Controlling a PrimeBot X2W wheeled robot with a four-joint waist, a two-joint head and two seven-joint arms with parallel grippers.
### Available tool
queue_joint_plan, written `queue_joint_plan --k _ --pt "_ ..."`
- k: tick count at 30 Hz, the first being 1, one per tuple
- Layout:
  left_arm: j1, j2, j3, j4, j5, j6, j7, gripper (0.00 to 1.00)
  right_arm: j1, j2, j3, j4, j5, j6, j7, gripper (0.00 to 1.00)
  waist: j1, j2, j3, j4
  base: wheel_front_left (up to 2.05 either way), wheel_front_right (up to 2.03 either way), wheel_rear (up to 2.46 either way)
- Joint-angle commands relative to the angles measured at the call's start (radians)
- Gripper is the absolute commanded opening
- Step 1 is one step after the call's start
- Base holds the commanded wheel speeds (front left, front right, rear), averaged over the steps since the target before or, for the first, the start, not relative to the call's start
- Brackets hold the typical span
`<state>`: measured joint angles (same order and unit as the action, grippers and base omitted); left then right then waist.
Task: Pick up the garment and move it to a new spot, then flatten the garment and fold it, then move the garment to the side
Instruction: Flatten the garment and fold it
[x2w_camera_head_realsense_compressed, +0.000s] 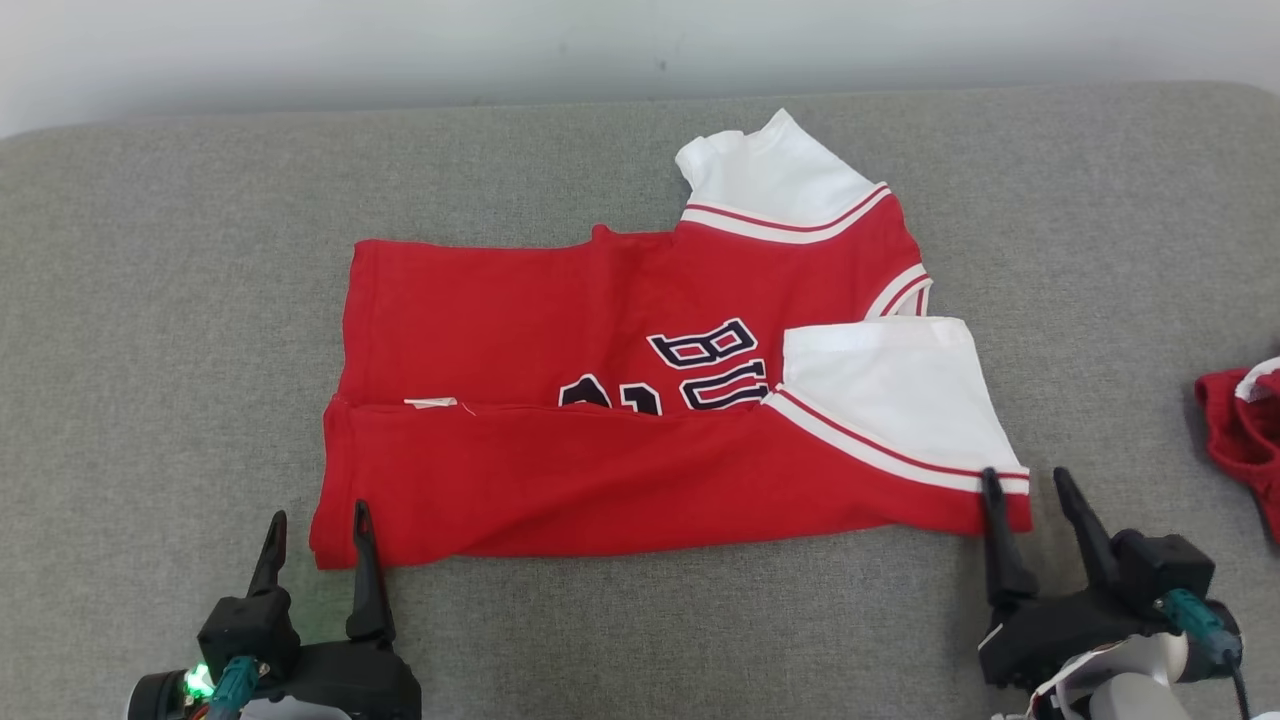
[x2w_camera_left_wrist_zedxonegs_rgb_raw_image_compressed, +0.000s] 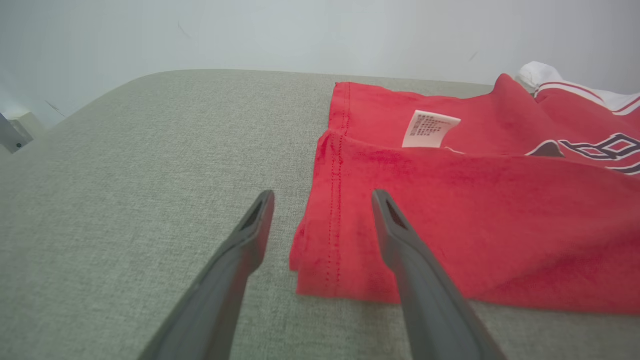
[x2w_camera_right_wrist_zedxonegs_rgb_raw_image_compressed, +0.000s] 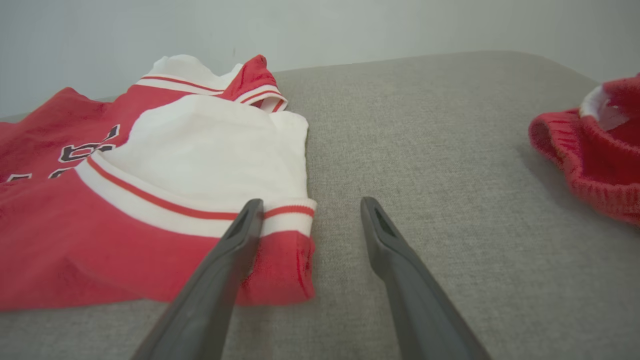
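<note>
The garment (x2w_camera_head_realsense_compressed: 620, 400), a red jersey with white sleeves, lies spread flat across the middle of the grey padded bench (x2w_camera_head_realsense_compressed: 150, 350), its hem toward the left edge and its collar end toward the right. The long side nearest the front edge is already turned up over the chest lettering, so the flattening and a first lengthwise fold look done; its white sleeve (x2w_camera_head_realsense_compressed: 890, 390) lies on top.

The left claw (x2w_camera_head_realsense_compressed: 319, 512) is spread wide and holds nothing. One finger is over the hem corner and the other is on bare bench. The right claw (x2w_camera_head_realsense_compressed: 1025, 475) is just as open and empty, straddling the collar-end corner by the striped cuff. Neither has closed on cloth.

By my reading, further folding and the move to the side remain. A second red garment (x2w_camera_head_realsense_compressed: 1245, 440) sits bunched at the right edge, well apart.
</note>
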<state>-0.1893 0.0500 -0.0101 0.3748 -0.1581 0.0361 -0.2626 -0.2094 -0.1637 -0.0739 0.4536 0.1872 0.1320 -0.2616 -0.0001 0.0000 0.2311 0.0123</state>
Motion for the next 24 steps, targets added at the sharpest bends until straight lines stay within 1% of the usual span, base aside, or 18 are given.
queue_joint_plan --k 1,7,8,9,10,11,12,20,24 --pt "0.002 0.001 -0.003 -0.001 -0.001 0.003 -0.003 1.00 0.000 0.005 0.009 0.022 0.010 -0.003 -0.004 1.00 0.0001 0.0000 0.005 0.001 0.00 0.00 0.00" --pt "-0.021 0.001 -0.013 0.007 -0.003 -0.007 -0.003 1.00 -0.035 -0.004 0.050 0.166 0.033 -0.003 0.002 1.00 0.0001 0.0000 0.020 0.015 0.00 0.00 0.00" --pt "-0.021 0.001 -0.015 0.007 -0.003 -0.005 -0.003 1.00 -0.040 -0.003 0.054 0.184 0.038 -0.003 0.003 0.97 0.0001 0.0000 0.022 0.017 0.00 0.00 0.00" --pt "-0.022 0.001 -0.015 0.007 -0.004 -0.005 -0.003 1.00 -0.042 -0.005 0.056 0.197 0.042 -0.003 0.004 0.68 0.0001 0.0000 0.023 0.018 0.00 0.00 0.00" --pt "-0.023 0.001 -0.014 0.006 -0.005 -0.003 -0.003 1.00 -0.047 -0.007 0.058 0.204 0.046 -0.003 0.005 0.44 0.0001 0.0000 0.025 0.019 0.00 0.00 0.00" --pt "-0.023 0.001 -0.012 0.005 -0.006 -0.003 -0.003 1.00 -0.051 -0.010 0.062 0.208 0.049 -0.003 0.005 0.07 0.0001 0.0000 0.026 0.019 0.00 0.00 0.00" --pt "-0.023 0.001 -0.010 0.005 -0.006 -0.002 -0.003 1.00 -0.053 -0.012 0.067 0.210 0.053 -0.003 0.005 0.00 0.0001 0.0000 0.027 0.019 0.00 0.00 0.00" --pt "-0.028 0.001 0.009 0.028 -0.014 -0.007 -0.003 1.00 -0.057 -0.027 0.076 0.144 0.073 -0.003 0.001 0.00 0.0001 0.0000 0.029 0.006 0.00 0.00 0.00" --pt "-0.045 0.001 0.012 0.086 -0.029 -0.027 -0.003 1.00 -0.059 -0.022 0.085 0.104 0.080 -0.003 -0.002 0.00 0.0001 0.0000 0.033 -0.003 0.00 0.00 0.00"
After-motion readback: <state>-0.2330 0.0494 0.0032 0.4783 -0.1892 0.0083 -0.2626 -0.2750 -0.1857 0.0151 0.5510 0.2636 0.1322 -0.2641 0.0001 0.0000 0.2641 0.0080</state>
